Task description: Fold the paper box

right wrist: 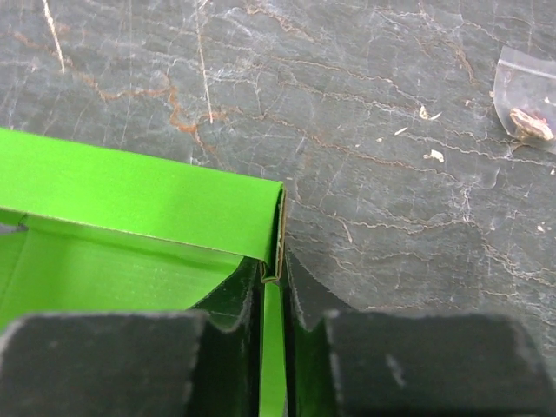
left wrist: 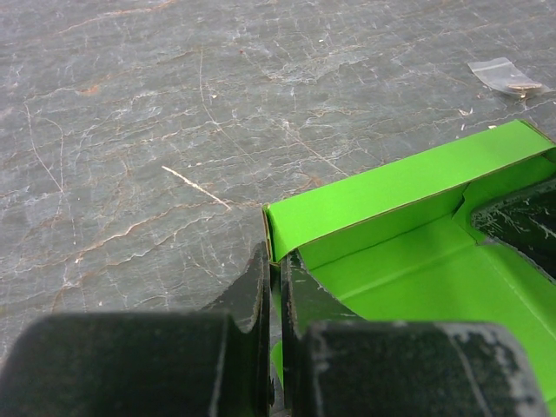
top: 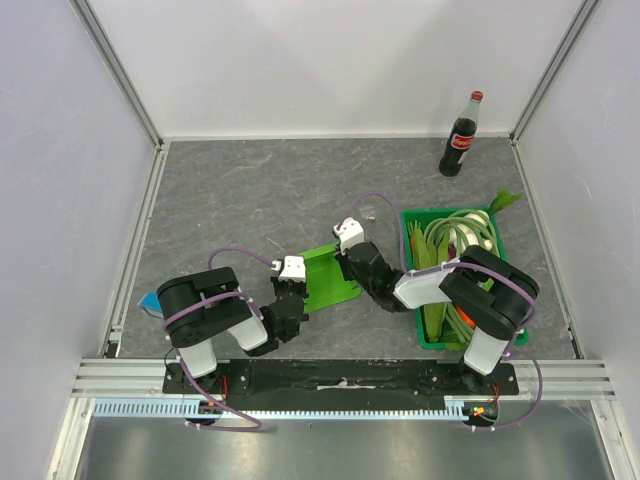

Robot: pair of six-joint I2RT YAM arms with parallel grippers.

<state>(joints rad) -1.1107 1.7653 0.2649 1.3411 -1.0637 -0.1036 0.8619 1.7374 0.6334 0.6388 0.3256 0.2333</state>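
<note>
Overhead, the small lime-green thin-card paper box (top: 330, 272) lies open on the grey stone-patterned table (top: 250, 200). It sits between the left gripper (top: 298, 292) and the right gripper (top: 352, 262), just left of a dark-green plastic crate (top: 412, 216) of vegetables. From the left wrist, the left gripper (left wrist: 276, 261) is pressed together on a raised side wall of the paper box (left wrist: 400, 187), at its corner. From the right wrist, the right gripper (right wrist: 274, 269) nips an upright card wall at another corner. A clear plastic scrap (right wrist: 526, 100) lies well apart.
</note>
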